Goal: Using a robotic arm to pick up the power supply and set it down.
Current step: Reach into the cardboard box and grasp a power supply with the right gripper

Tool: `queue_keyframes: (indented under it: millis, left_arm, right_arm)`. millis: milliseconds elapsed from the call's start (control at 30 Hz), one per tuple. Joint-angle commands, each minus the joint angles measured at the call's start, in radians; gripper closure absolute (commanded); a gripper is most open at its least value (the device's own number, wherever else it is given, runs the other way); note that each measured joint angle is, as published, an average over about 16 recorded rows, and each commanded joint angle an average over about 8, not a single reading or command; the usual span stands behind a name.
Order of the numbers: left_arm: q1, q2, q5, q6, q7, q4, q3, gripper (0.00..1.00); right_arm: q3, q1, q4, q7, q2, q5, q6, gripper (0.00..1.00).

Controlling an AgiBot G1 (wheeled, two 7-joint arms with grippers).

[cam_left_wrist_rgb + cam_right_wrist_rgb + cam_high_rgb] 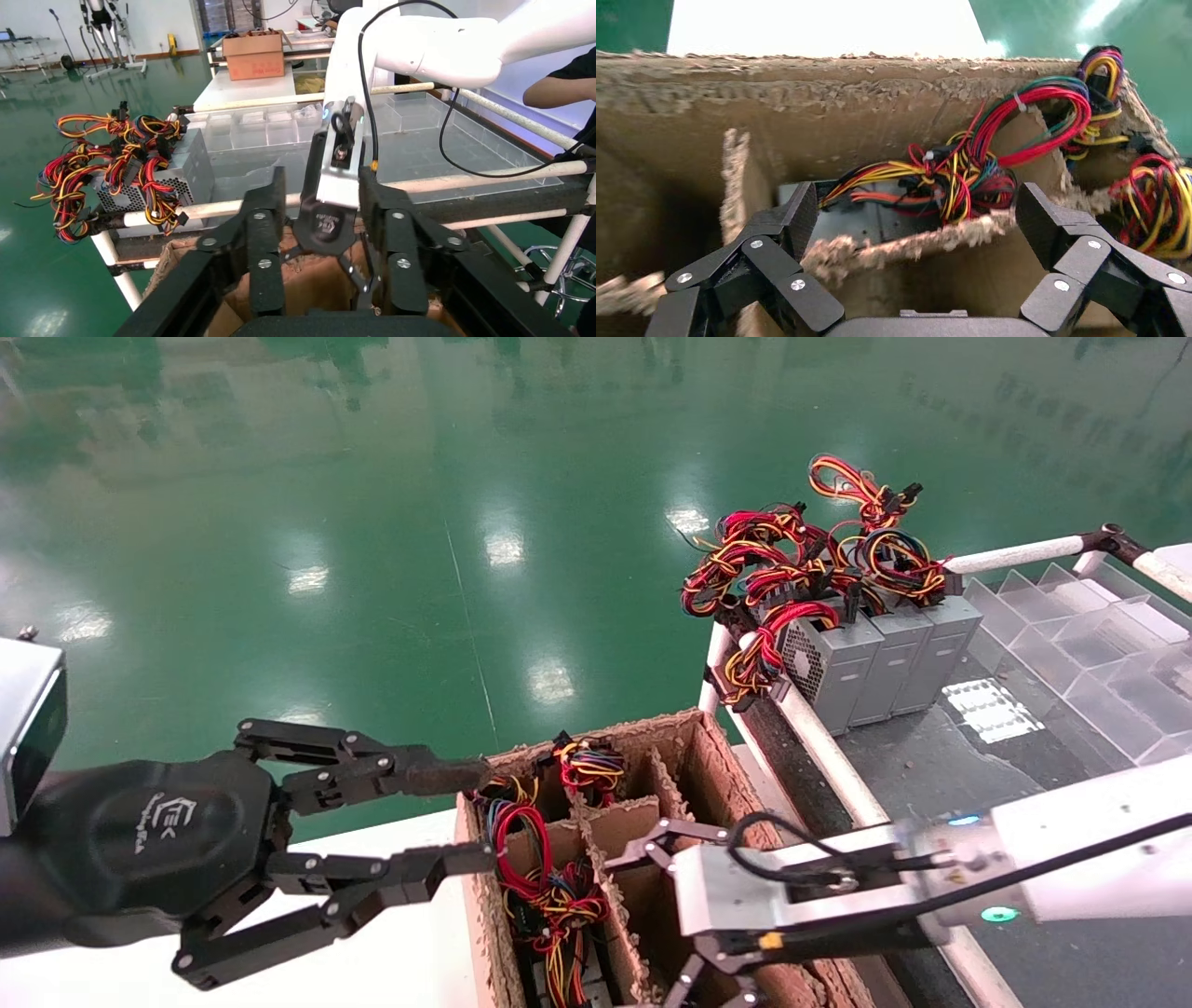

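The right gripper (pixel 708 989), jaws spread, hangs over the cardboard box (pixel 694 747), reaching in: the pick is not yet made. A supply (pixel 877 221) lies below between the jaws, behind a torn divider, so a move across over the divider is needed first. The left gripper (pixel 466 817) hovers open beside the box.

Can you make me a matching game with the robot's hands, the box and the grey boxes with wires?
Things:
1. left gripper
2. right gripper
3. cardboard box
4. three power supplies

Places or states:
A. standing in a row on the rack
B. open, reaching down into a compartment
C. split into compartments by dividers
D. open, beside the box's outer wall

Pairs: 1-D, 2-B, 3-C, 4-A
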Motion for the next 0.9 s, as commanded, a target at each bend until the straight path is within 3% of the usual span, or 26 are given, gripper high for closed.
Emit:
queue_keyframes:
  millis: [33,267,467,733,900]
  left_arm:
    - [0.0,0.0,0.0,0.0,0.0,0.0,0.0,0.0]
    - [0.0,0.0,0.0,0.0,0.0,0.0,0.0,0.0]
    - [0.0,0.0,0.0,0.0,0.0,0.0,0.0,0.0]
    - [0.0,0.0,0.0,0.0,0.0,0.0,0.0,0.0]
    - [0.0,0.0,0.0,0.0,0.0,0.0,0.001,0.0]
  right_arm:
    - [-0.004,-0.004,0.002,-0.019,-0.014,-0.016,0.018,0.0]
    - [-0.019,-0.019,0.003,-0.067,-0.06,-0.08,0.099,0.0]
    - [-0.034,-0.007,-0.023,-0.076,-0.102,-0.107,0.117,0.03]
    - [-0.074,0.047,-0.075,-0.082,-0.165,-0.159,0.098,0.98]
    - [-0.103,0.08,-0.111,-0.077,-0.202,-0.199,0.086,1.0]
